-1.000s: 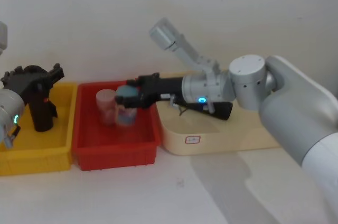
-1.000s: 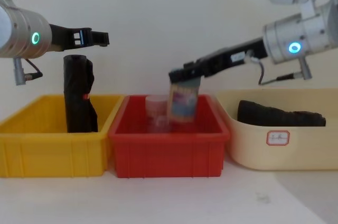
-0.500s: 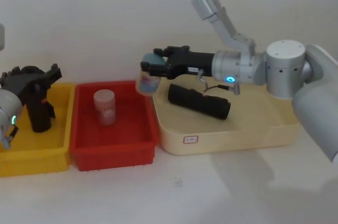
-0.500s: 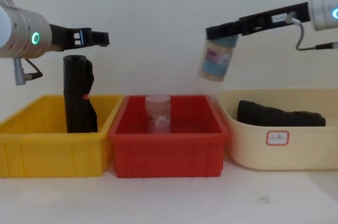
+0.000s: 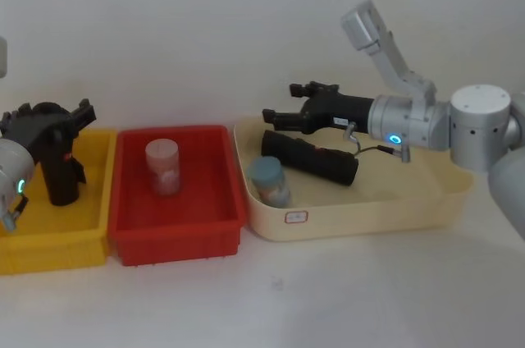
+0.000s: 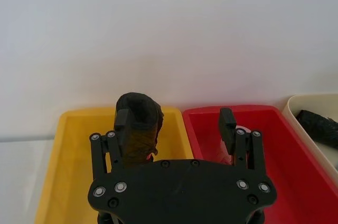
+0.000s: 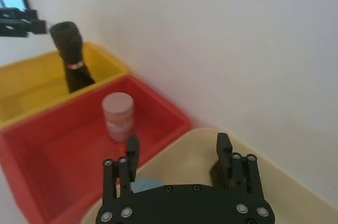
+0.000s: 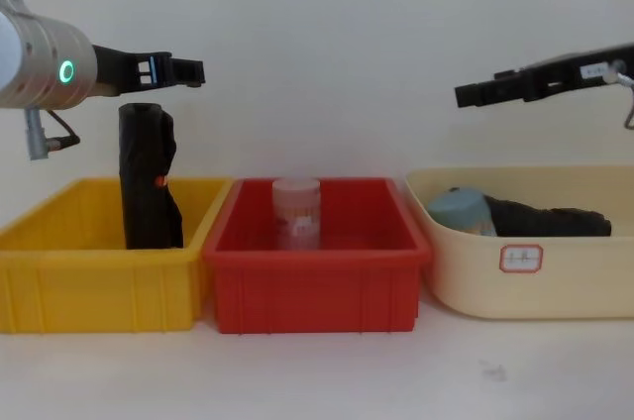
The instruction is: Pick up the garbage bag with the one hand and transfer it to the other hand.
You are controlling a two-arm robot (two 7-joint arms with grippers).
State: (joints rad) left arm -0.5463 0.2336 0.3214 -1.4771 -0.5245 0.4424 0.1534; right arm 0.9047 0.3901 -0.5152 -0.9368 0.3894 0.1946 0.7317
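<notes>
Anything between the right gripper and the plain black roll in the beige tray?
Nothing visible. The right gripper hangs open above the left end of the garbage bag, with only air between them. The blue-lidded jar lies in the beige tray in front of the garbage bag, outside that path.

Both arms are fat silver cylinders ending in black two-finger hardware: the left gripper (image 8: 178, 69) sits on a wrist with a green-glowing ring, the right gripper (image 5: 283, 115) on one glowing blue. Thin dark cables loop under each wrist. Silver screw heads dot the black palm plates; the right one seems to carry a small white label.
</notes>
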